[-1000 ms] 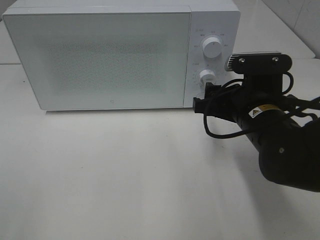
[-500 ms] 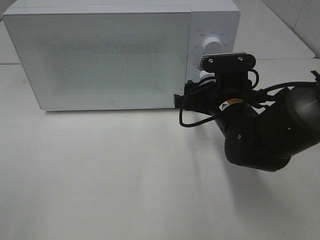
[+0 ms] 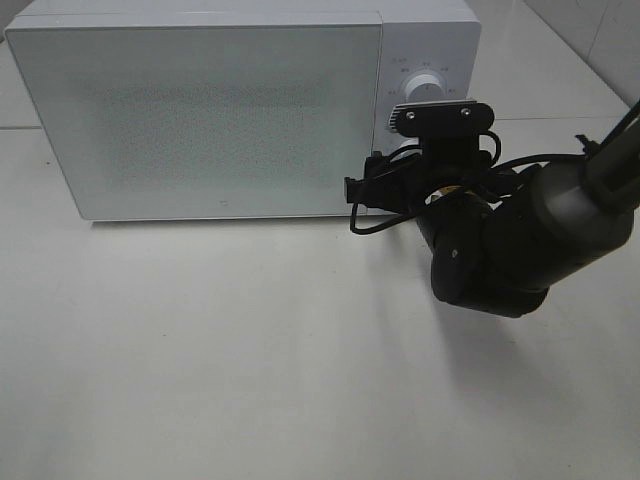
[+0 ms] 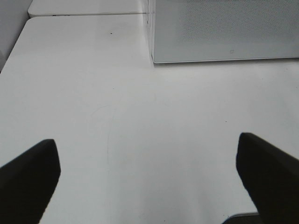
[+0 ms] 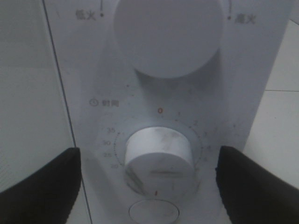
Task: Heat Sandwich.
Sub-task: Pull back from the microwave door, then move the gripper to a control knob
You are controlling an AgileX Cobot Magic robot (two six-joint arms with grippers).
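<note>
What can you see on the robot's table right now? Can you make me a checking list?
Surface: white table, faint scuffs.
Job's things: microwave, door shut; sandwich not in view.
Clutter: nothing seen.
Hands: right hand open, one finger on each side of the timer knob, not touching it; left hand open above the table, empty.
Cables: black cable looping beside the right wrist.
Surroundings: pale tiles behind the table.
</note>
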